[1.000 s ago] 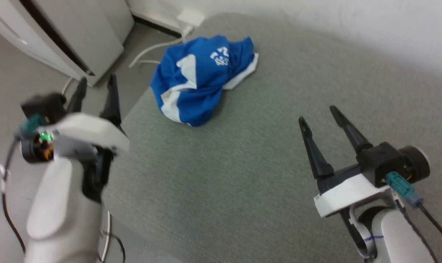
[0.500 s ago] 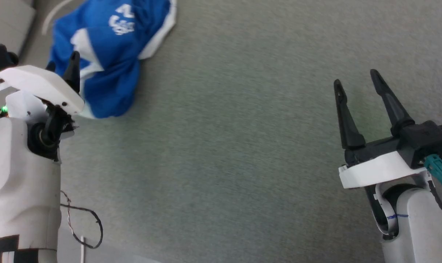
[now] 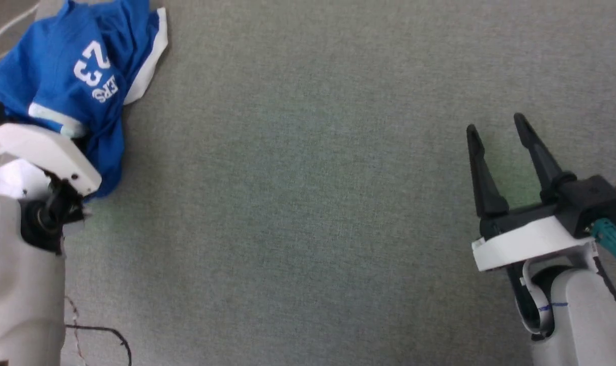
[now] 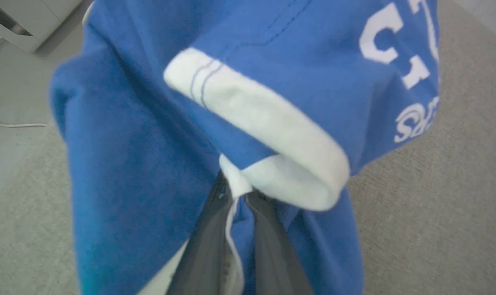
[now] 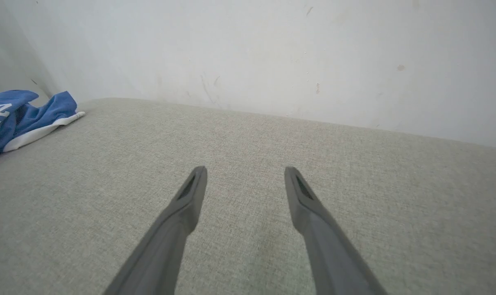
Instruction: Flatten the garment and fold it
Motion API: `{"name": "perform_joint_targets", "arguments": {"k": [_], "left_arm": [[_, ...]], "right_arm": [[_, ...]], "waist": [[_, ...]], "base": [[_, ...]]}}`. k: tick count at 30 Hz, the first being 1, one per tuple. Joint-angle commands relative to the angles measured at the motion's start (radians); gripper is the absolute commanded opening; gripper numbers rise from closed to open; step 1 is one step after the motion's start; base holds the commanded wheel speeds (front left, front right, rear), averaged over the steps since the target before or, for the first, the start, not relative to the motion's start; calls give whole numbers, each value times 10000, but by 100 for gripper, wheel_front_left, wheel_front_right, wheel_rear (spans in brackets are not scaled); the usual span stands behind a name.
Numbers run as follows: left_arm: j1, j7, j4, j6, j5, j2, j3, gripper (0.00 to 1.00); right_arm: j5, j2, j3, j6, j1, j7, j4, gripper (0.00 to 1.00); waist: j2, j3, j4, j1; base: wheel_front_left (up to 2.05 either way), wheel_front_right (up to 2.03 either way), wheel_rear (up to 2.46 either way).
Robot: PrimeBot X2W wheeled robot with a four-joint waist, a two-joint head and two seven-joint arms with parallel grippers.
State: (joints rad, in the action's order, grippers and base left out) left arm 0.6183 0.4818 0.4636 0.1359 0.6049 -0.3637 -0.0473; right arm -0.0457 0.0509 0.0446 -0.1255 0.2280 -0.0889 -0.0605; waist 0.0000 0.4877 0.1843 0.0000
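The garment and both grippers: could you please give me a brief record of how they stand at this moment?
garment: blue, crumpled, on the grey surface at the robot's left; not yet flattened
print: white "23", facing up in the head view
left gripper: fingers shut on a white-trimmed fold of the garment
right gripper: open, empty, over bare surface, well apart from the garment

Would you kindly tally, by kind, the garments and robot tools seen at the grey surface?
Blue garment: 1
Robot tools: 2, the left tool shut on it, the right tool open
Total: 3
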Motion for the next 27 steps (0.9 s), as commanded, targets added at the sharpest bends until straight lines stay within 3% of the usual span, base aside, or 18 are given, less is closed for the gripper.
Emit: {"name": "perform_joint_targets", "arguments": {"k": [1, 8, 13, 18, 27], "left_arm": [[-213, -194, -206, 112, -166, -198, -51, 0], [-275, -2752, -1930, 159, -1459, -1051, -106, 0], [337, -4169, -3217, -73, -2149, -1218, 271, 0], [1092, -4636, -4208, -310, -2452, -750, 1093, 0], [1560, -4685, -4345, -821, -2269, 933, 2964, 0]], "right_arm": [[-115, -5, 19, -52, -149, -76, 87, 100], [-730, -6, -16, -52, -754, -323, 696, 100], [-1043, -6, -41, -52, -1059, -466, 977, 100], [-1232, -6, -93, -52, -1178, -547, 1122, 100], [-1289, -6, -192, -52, -1172, -496, 1104, 100]], "waist": [[0, -1083, 89, 0], [0, -2862, 6, 0], [0, -3728, -374, 0], [0, -4161, -1063, 0], [0, -4136, -2715, 0]], "base": [[0, 0, 0], [0, 0, 0], [0, 0, 0], [0, 0, 0], [0, 0, 0]]}}
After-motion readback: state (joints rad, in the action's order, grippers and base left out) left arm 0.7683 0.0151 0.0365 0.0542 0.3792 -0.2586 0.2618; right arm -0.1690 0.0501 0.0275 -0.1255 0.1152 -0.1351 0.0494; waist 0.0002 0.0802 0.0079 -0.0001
